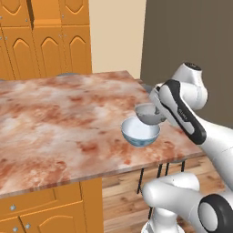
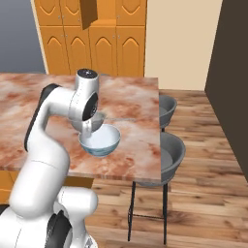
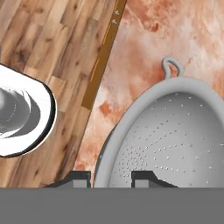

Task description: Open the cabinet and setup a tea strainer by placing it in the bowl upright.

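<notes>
The gripper (image 3: 111, 179) pinches the rim of the tea strainer (image 3: 175, 140), one fingertip on either side of the thick edge; the strainer (image 1: 148, 113) hangs just above and behind the bowl (image 1: 140, 131), tipped a little, its small loop handle pointing away from the hand. The bowl (image 2: 99, 140) sits upright on the marble counter (image 1: 59, 123) near its corner; two grey stools (image 2: 170, 155) stand beside that edge, and the cabinet (image 2: 88, 13) door stands ajar at the back wall.

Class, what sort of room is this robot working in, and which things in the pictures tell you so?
Most likely a home kitchen: a marble-patterned island counter with bar stools beside it, orange-brown wooden cabinets behind, and a bowl and tea strainer over the counter.
</notes>
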Available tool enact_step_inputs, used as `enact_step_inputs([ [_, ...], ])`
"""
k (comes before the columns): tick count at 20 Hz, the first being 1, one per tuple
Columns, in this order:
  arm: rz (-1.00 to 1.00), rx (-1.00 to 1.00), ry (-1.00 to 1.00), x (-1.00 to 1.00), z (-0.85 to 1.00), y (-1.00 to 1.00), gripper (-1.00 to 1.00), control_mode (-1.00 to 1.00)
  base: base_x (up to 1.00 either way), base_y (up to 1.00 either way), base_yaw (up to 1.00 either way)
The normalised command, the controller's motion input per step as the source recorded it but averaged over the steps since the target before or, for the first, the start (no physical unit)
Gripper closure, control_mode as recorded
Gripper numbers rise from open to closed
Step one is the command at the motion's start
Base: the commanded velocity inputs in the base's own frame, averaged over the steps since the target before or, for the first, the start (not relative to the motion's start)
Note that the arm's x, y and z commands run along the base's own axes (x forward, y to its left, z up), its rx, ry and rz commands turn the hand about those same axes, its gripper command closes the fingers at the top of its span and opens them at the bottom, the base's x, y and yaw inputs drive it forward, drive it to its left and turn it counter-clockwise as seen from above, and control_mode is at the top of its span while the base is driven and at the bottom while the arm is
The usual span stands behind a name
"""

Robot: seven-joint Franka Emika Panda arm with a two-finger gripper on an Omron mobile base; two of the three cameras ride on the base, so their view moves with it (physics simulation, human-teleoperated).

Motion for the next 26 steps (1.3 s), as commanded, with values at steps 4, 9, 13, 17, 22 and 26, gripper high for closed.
enact_step_inputs([
  [4, 0.08, 0.00, -0.13, 0.17, -0.61, 0.00, 1.00, -1.00, 0.00, 0.00, 0.00],
  [9, 0.02, 0.00, -0.03, 0.15, -0.45, 0.00, 1.00, -1.00, 0.00, 0.00, 0.00],
  [13, 0.00, 0.00, -0.01, 0.39, -0.14, 0.00, 1.00, -1.00, 0.00, 0.00, 0.00],
  [17, 0.00, 0.00, 0.00, 0.58, -0.02, 0.00, 1.00, -1.00, 0.00, 0.00, 0.00],
  [22, 0.00, 0.00, 0.00, 0.49, -0.20, 0.00, 1.00, -1.00, 0.00, 0.00, 0.00],
  [26, 0.00, 0.00, 0.02, 0.26, -0.34, -0.05, 1.00, -1.00, 0.00, 0.00, 0.00],
])
